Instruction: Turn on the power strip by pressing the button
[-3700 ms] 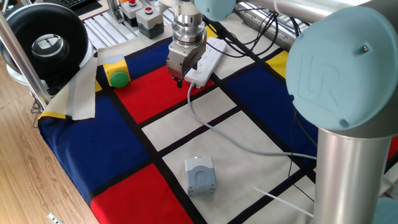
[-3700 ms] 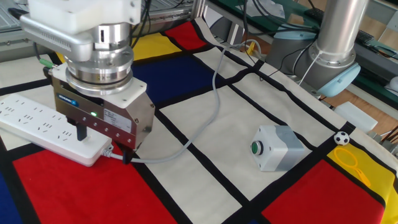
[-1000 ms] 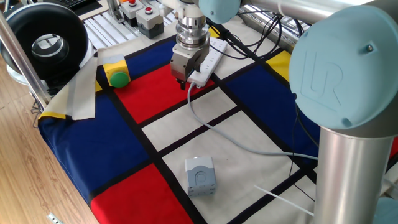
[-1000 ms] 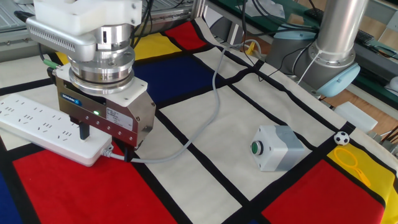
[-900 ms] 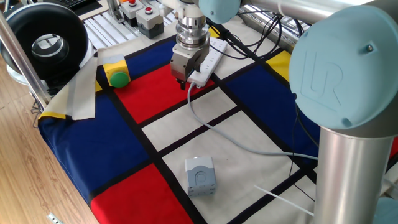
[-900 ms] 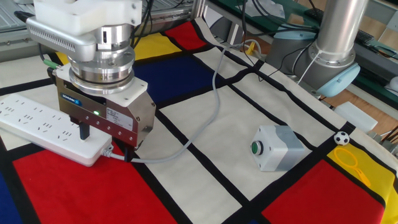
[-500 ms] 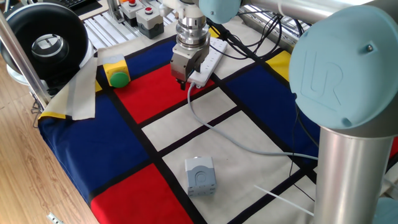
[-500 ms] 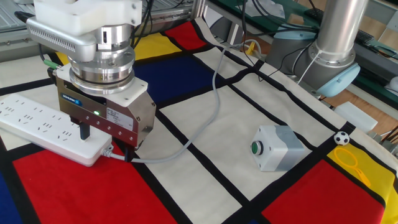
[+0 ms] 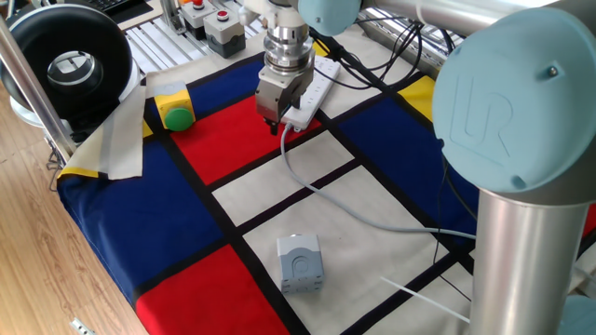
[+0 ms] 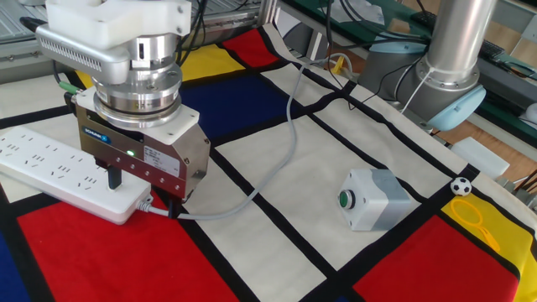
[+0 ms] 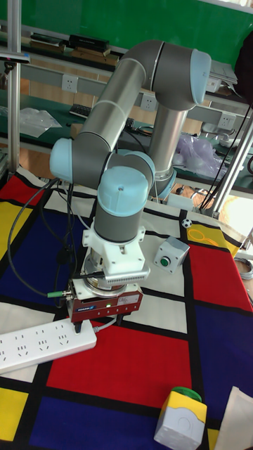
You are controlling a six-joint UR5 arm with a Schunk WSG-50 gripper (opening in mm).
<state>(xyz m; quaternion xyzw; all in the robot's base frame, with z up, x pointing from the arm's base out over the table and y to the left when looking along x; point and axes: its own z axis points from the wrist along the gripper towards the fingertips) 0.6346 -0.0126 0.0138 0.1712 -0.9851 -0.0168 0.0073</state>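
The power strip (image 10: 59, 172) lies flat on the checked cloth (image 10: 277, 226), unmoved since the earlier frames. The gripper (image 10: 143, 189) has come down slightly and stays over the cord end, one dark finger (image 10: 113, 178) touching the strip. Its fingers are wide open; the button is hidden.

Gripper body (image 10: 143, 159) hides the button

We see a table covered with a red, blue, yellow and white checked cloth (image 9: 223, 270), light wooden floor (image 9: 37, 270) beside it, and a green wall (image 11: 105, 21) behind metal shelves (image 11: 63, 60).
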